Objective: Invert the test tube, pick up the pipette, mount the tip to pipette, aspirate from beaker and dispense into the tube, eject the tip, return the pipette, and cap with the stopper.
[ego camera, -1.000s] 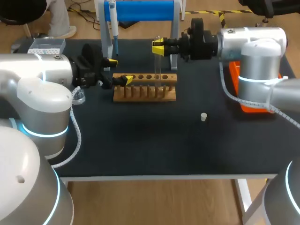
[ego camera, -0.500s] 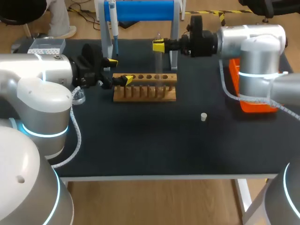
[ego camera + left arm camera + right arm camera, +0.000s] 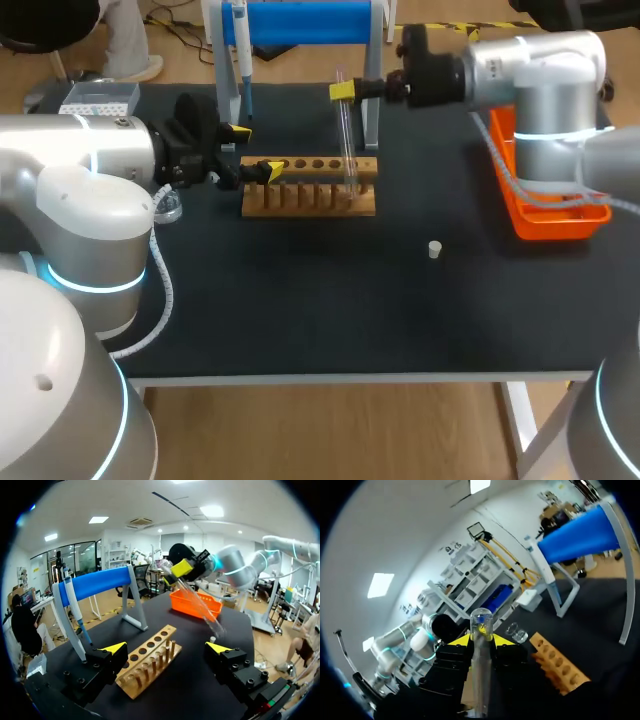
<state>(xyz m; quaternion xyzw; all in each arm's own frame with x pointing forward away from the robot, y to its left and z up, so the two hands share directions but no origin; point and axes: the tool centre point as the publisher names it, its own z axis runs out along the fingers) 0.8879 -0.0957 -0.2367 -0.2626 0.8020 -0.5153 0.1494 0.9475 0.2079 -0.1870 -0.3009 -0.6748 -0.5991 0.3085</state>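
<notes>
right gripper (image 3: pixel 343 92) is up over the far side of the table, both yellow tips pinching the test tube (image 3: pixel 347 140) near its upper end. in the head view the tube leans a little and its lower end overlaps the wooden rack (image 3: pixel 300 190), so from there you can't say whether it sits in a hole. the left wrist view settles it: the tube hangs slanted in the air, with its lower end clear of the rack and out beyond it. the right wrist view looks along the glass, with one end poking just past the yellow tips.

left gripper (image 3: pixel 252 150) is at the rack's left end, fingers spread wide and holding nothing. its own view shows the rack's near end lying between them.

the pipette (image 3: pixel 240 50) hangs upright on the blue stand (image 3: pixel 310 22) behind the rack. the stopper (image 3: pixel 434 249) lies alone on the black table (image 3: pixel 300 310), well apart from the rack on the right arm's side. the orange tray (image 3: pixel 550 215) sits below the right arm. only the right wrist view gives a clean look at a small clear beaker (image 3: pixel 515 632) just past the rack's far end, near the left arm.
</notes>
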